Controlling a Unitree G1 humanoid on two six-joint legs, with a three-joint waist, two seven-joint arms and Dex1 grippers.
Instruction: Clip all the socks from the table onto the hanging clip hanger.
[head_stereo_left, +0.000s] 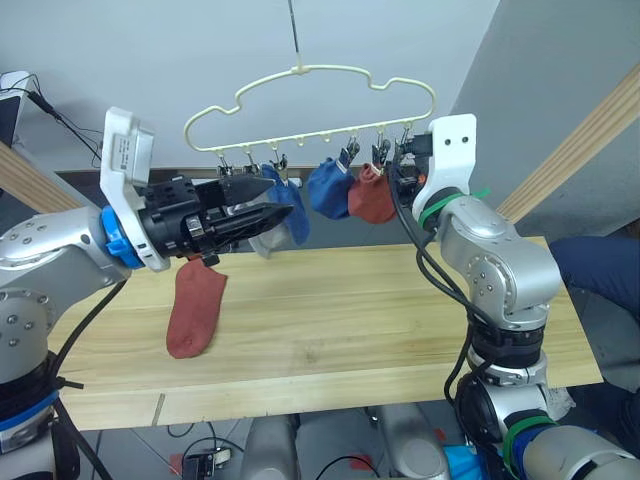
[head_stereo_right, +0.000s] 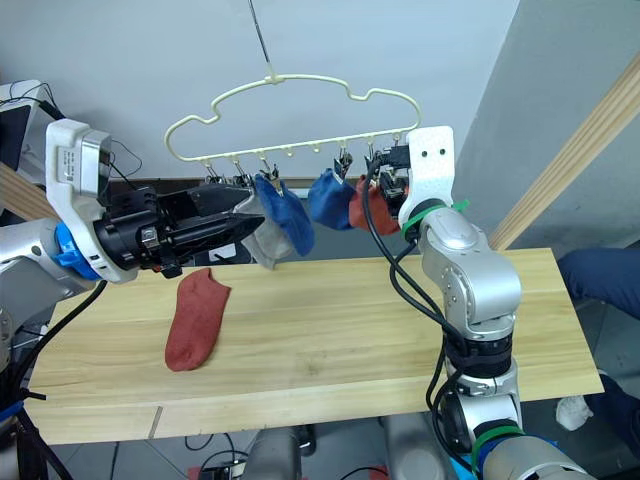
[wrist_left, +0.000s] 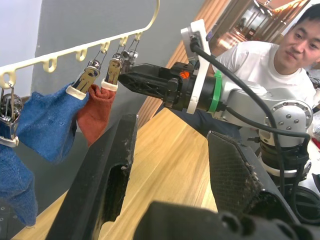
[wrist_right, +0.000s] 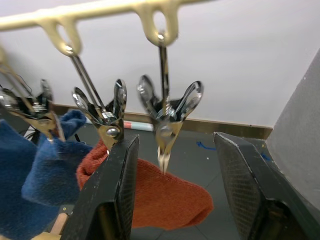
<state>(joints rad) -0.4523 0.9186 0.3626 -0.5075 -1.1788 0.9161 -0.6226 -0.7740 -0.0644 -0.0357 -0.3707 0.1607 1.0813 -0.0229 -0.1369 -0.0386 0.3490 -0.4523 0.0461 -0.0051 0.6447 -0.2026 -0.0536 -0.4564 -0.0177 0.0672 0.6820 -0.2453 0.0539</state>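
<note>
My left gripper (head_stereo_right: 250, 222) hovers over the table's (head_stereo_left: 400, 330) left half, its fingers (wrist_left: 107, 185) parted and holding nothing, tips close to the grey sock (head_stereo_right: 262, 240) and blue sock (head_stereo_right: 285, 220) pinned on the clip hanger (head_stereo_left: 310, 100). My right gripper (wrist_left: 127, 80) is raised at the hanger's right end, its fingers (wrist_right: 112, 195) open on either side of an empty metal clip (wrist_right: 167, 112). Beside that clip a rust-red sock (head_stereo_left: 372, 197) hangs, with a second blue sock (head_stereo_left: 327, 188) next along. One more rust-red sock (head_stereo_left: 195, 305) lies flat on the table's left side, toward the back edge. A person in a white shirt (wrist_left: 280, 55) sits beyond the table's right end
</note>
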